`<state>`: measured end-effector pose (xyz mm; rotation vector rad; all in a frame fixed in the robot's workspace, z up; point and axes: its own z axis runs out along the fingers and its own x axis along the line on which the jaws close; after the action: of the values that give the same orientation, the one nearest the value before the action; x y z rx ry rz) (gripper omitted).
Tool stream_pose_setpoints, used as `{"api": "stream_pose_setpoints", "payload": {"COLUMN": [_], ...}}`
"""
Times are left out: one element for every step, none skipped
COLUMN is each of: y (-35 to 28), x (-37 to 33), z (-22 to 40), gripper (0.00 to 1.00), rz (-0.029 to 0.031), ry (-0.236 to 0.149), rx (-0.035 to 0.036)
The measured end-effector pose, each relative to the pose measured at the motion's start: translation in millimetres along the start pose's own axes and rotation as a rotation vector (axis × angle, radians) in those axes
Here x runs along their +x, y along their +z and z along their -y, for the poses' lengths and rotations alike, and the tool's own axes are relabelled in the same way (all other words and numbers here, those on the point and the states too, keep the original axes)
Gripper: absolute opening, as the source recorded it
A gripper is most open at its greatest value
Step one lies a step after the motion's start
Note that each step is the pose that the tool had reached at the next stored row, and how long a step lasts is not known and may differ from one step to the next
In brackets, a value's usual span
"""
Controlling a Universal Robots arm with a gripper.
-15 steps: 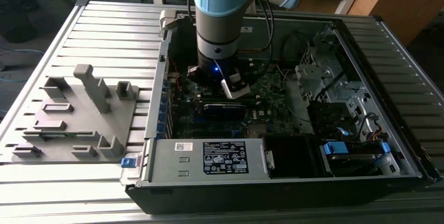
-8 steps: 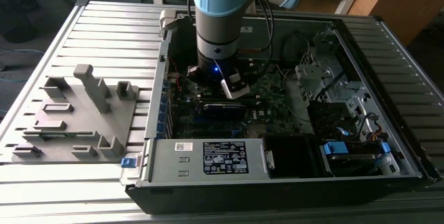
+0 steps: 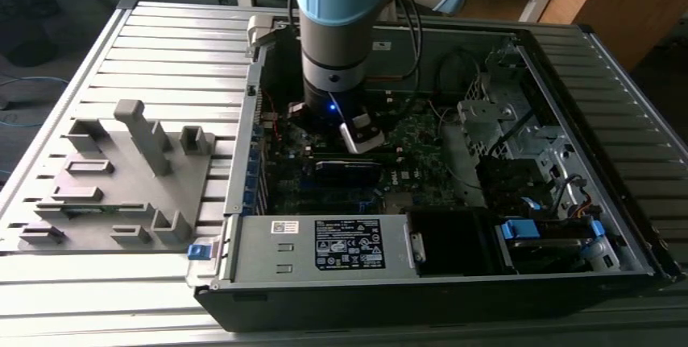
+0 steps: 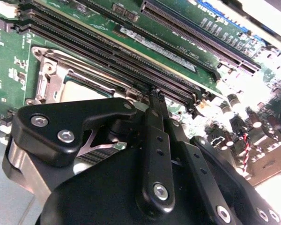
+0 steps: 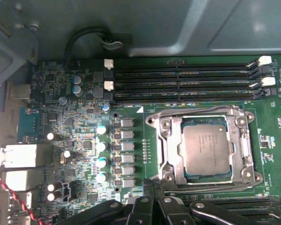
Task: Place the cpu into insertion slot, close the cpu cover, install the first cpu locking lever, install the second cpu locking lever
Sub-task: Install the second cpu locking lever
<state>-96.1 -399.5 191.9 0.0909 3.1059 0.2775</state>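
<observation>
Locking levers is the step in hand, I judge — cpu [image 5: 206,150] already sits in the insertion slot [image 5: 170,174] with the cpu cover [image 5: 202,116] down around it. Best done by catching the lever near its tip, pressing low and sideways under its hook. End effector [image 5: 153,188] fingers pinched together, holding nothing, just beside the slot's edge.

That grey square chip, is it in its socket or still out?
In. The cpu lies flat inside the insertion slot, metal frame around it, in the first wrist view.
</observation>
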Motion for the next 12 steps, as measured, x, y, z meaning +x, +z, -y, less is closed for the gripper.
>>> {"api": "stream_pose_setpoints", "payload": {"y": [0.0, 0.0, 0.1, 0.2, 0.2, 0.3, 0.3, 0.3, 0.3, 0.0, -1.0, -3.2], "x": [0.4, 0.6, 0.7, 0.7, 0.8, 0.8, 0.8, 0.8, 0.8, 0.8, 0.8, 0.7], "z": [0.0, 0.0, 0.1, 0.2, 0.2, 0.2, 0.2, 0.2, 0.2, 0.1, -0.1, -0.5], "gripper": [0.10, 0.10, 0.10, 0.10, 0.10, 0.10, 0.10, 0.10, 0.10, 0.10, 0.10, 0.10], "rz": [0.0000, 0.0000, -0.0001, -0.0002, -0.0002, -0.0002, -0.0001, -0.0001, 0.0000, 0.0001, 0.0005, 0.0007], "ry": [0.000, 0.000, 0.000, 0.000, 0.000, 0.000, 0.000, 0.000, 0.000, 0.000, 0.000, 0.000], "rx": [0.0000, 0.0001, 0.0001, 0.0002, 0.0003, 0.0009, 0.0012, 0.0012, 0.0012, 0.0011, 0.0007, 0.0006]}}
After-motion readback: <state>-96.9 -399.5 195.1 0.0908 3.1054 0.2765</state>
